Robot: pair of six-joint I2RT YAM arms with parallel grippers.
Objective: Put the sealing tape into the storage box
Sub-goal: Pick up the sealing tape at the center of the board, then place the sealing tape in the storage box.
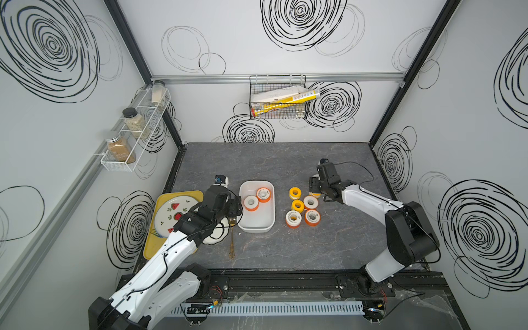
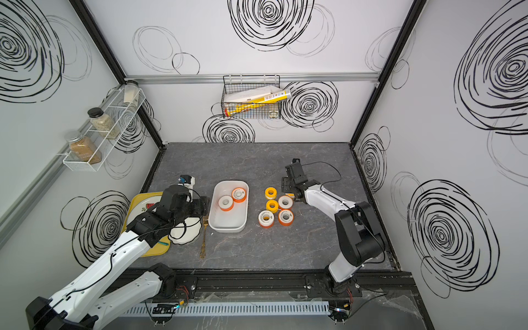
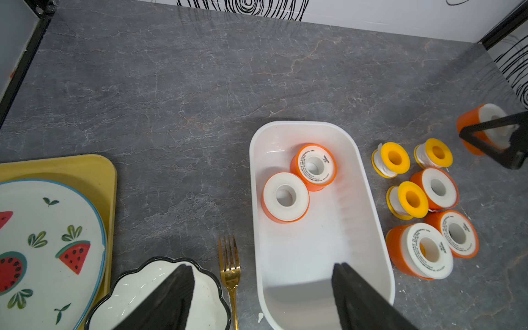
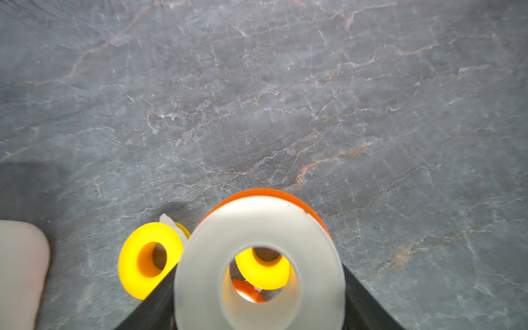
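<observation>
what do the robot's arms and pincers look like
The left arm and right arm have glossy white shells dotted with small screw holes, joined by bulky black joints, with thin black cables looping along them. The left pincer and right pincer each end in two flat, matte black, tapering fingers.

Left arm (image 1: 154, 265), lower left, and right arm (image 1: 365, 200), lower right: glossy white link shells dotted with small dark screw holes, matte black joint housings (image 1: 408, 237), thin black cables (image 1: 354, 163) looping outside. Left gripper (image 3: 261, 265) fingers (image 3: 171, 297): flat black wedges.
</observation>
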